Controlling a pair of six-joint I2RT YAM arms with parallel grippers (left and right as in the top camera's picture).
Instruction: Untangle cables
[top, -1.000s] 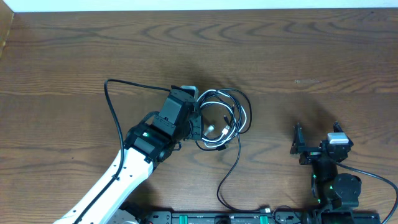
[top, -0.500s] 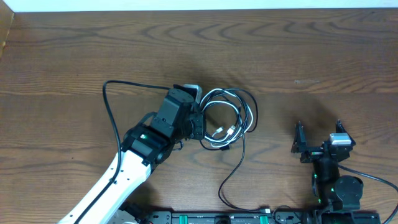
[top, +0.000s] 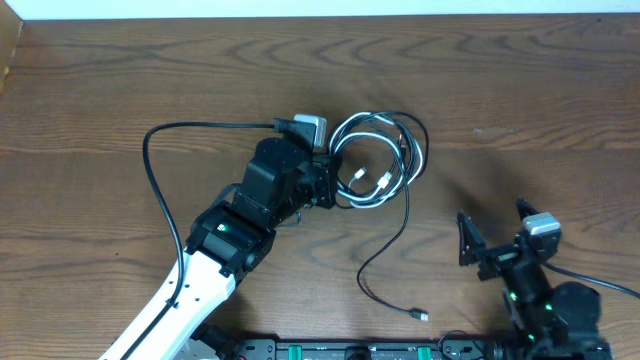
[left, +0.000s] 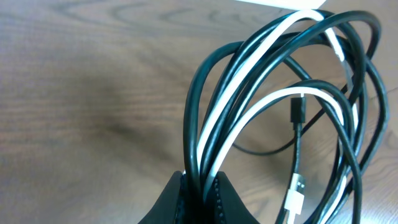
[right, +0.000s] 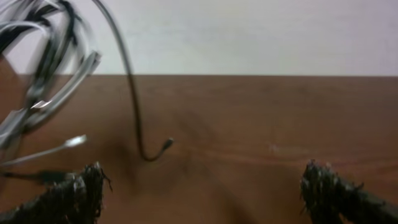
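Left gripper (left: 200, 182) is pinching tight on the coiled black and white cables (left: 217, 106); right gripper (right: 205, 180) is sitting wide open, holding nothing.

Lighting: even, diffuse; soft shadows on tabletop (top: 500, 80). Overhead view sharp. Right wrist view: cables (right: 68, 78) blurred, soft focus.

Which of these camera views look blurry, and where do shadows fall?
Right wrist view: the cables are smeared by blur at upper left, and the whole frame is soft. Left wrist view: the cables are crisp up close, with a dark shadow on the table behind them. Overhead view: sharp, evenly lit, faint shadows.
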